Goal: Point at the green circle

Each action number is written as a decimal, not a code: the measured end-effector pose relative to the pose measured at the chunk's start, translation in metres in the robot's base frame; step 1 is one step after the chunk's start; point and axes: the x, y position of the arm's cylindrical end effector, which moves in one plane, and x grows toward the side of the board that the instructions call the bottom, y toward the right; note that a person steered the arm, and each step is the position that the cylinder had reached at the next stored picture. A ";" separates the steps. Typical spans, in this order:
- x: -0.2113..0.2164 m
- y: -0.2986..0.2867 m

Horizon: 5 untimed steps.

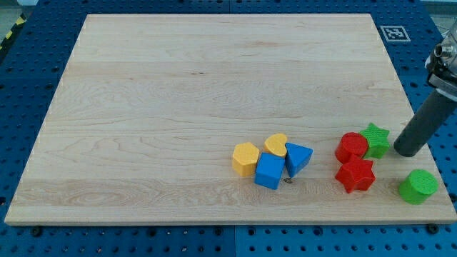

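Toward the view's bottom from my tip (408, 151) lies the green circle (418, 186).

Light: bright, even, diffuse from above.
Shadows: short, soft, close under each block on the pale wooden table (178, 107).
Glare: faint sheen only.
Focus: sharp overall; slight softness at the view's right edge.

- Rod: straight, cylindrical, matt dark grey to black, smooth and unmarked along its visible length
- My tip (408, 151): blunt, flat-cut lower end, same dark colour as the rod
- Upper mount: metallic grey fitting, partly cropped at the view's right edge
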 end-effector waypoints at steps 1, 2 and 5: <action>-0.027 -0.002; -0.052 -0.021; -0.095 -0.082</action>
